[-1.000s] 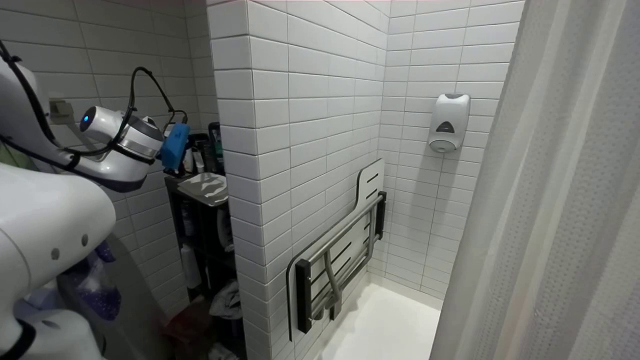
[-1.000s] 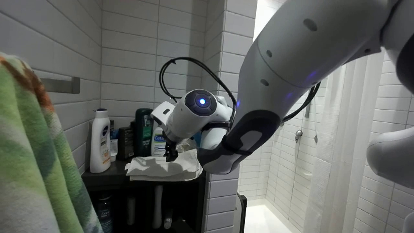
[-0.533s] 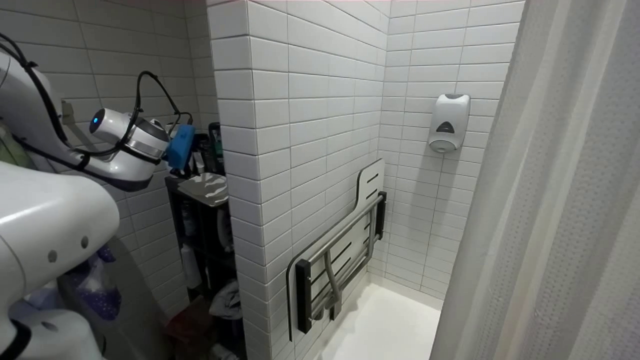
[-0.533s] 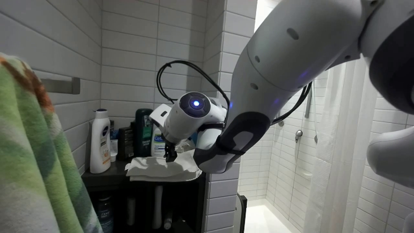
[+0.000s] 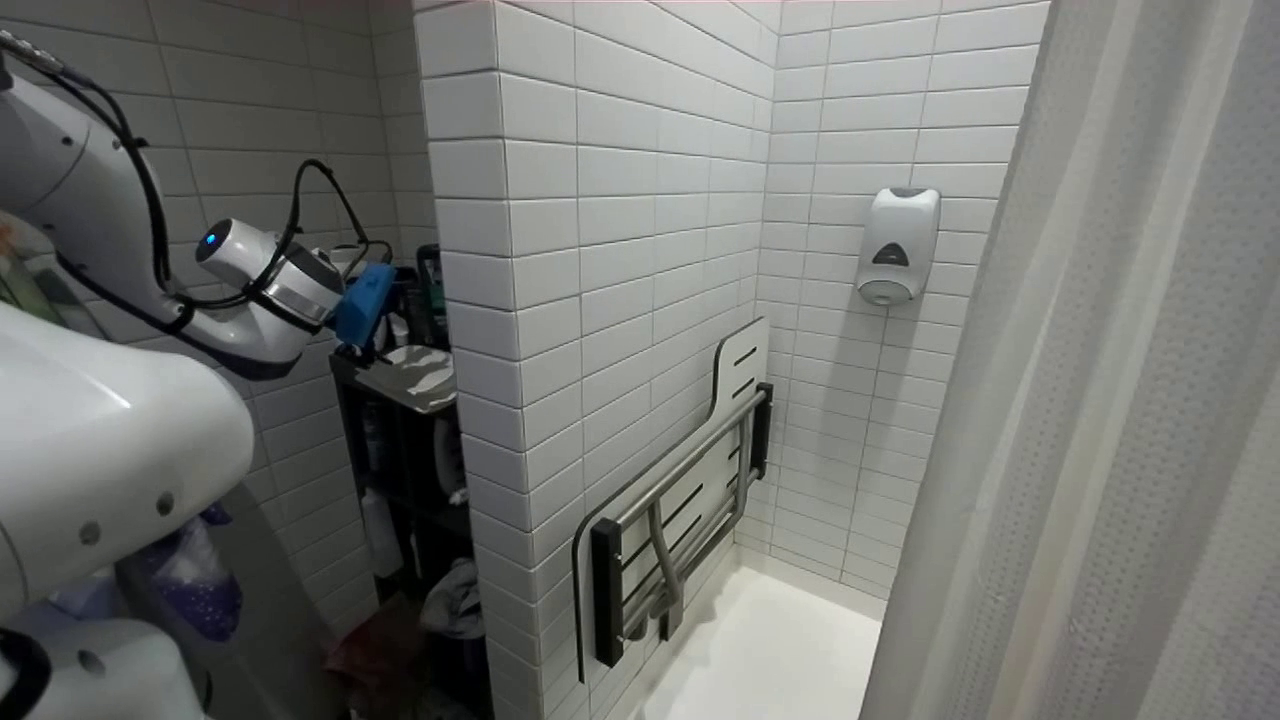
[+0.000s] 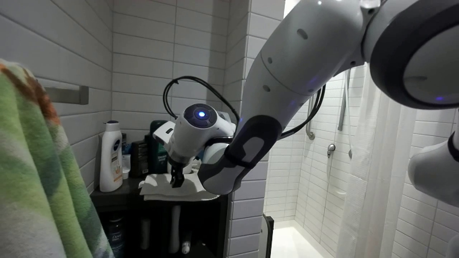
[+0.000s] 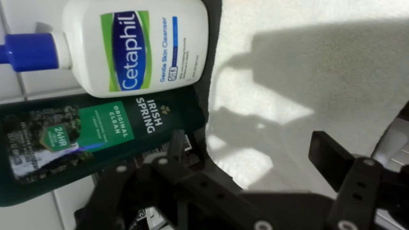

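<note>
My gripper is open with nothing held, its dark fingers wide apart in the wrist view. Beneath it lies a white folded towel on top of a black shelf unit; the fingertips appear over it in an exterior view, though the exact height is hard to judge. Beside the towel stand a white Cetaphil pump bottle and a dark green Irish Spring bottle. The left finger overlaps the green bottle's lower edge in the wrist view; whether they touch I cannot tell. My hand partly hides the Cetaphil bottle in an exterior view.
A white lotion bottle and a dark box stand at the shelf's wall side. A green patterned cloth hangs close by. A tiled partition separates the shelf from a shower with a folded seat and curtain.
The arm has moved a little over the shelf: in an exterior view the hand has moved left and slightly lower over the towel. The bottles and towel have stayed in place.
</note>
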Motion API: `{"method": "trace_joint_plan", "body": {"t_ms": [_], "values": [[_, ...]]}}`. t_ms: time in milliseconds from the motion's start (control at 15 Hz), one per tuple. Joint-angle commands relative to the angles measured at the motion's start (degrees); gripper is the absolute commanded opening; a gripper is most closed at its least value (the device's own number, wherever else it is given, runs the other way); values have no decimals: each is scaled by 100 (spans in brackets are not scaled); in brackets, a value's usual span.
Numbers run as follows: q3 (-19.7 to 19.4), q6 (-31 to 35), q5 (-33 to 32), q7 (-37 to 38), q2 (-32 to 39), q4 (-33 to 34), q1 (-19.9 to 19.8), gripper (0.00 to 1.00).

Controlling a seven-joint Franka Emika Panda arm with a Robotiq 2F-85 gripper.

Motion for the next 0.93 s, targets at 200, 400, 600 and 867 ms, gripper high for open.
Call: {"method": "trace_joint_plan", "body": {"t_ms": [200,400,600,867], "values": [[804,-520,-10,-448,320,353,-652,100],[649,-539,-12,-438,101,478,-626,100],[646,-644,5,-495,21,569,-733,100],[864,-886,109,-541,73,568,-949,100]]}}
